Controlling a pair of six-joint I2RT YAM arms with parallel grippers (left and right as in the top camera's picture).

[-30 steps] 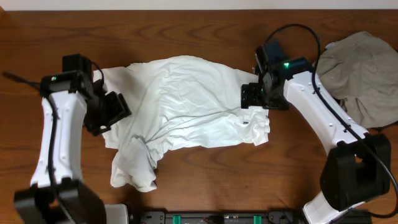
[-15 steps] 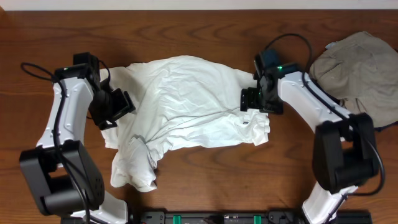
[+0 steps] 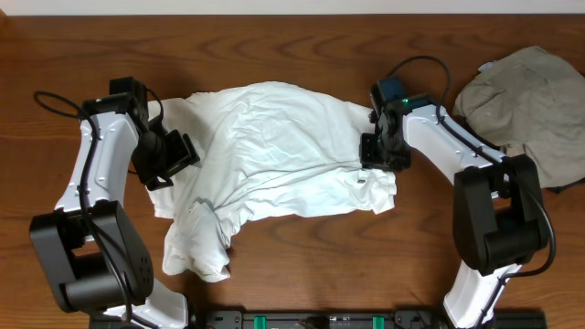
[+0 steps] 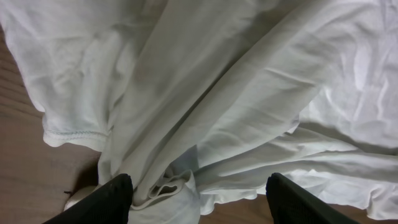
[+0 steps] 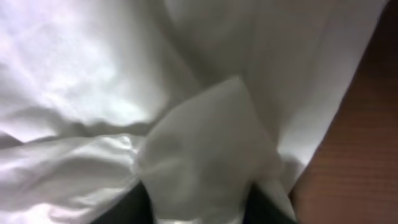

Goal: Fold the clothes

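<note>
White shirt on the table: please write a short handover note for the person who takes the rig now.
Left end effector: open, over the left edge of the white shirt; cloth below its fingers, not gripped.
Right end effector: seems shut on a fold at the shirt's right edge.
The shirt lies crumpled across the table; a beige garment waits at the far right.
Done: no fold visible. Left: flatten and fold both.

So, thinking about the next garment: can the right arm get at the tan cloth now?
Probably yes: the tan cloth lies uncovered just beside it. But the right gripper seems pinched on the white shirt and must let go first.
</note>
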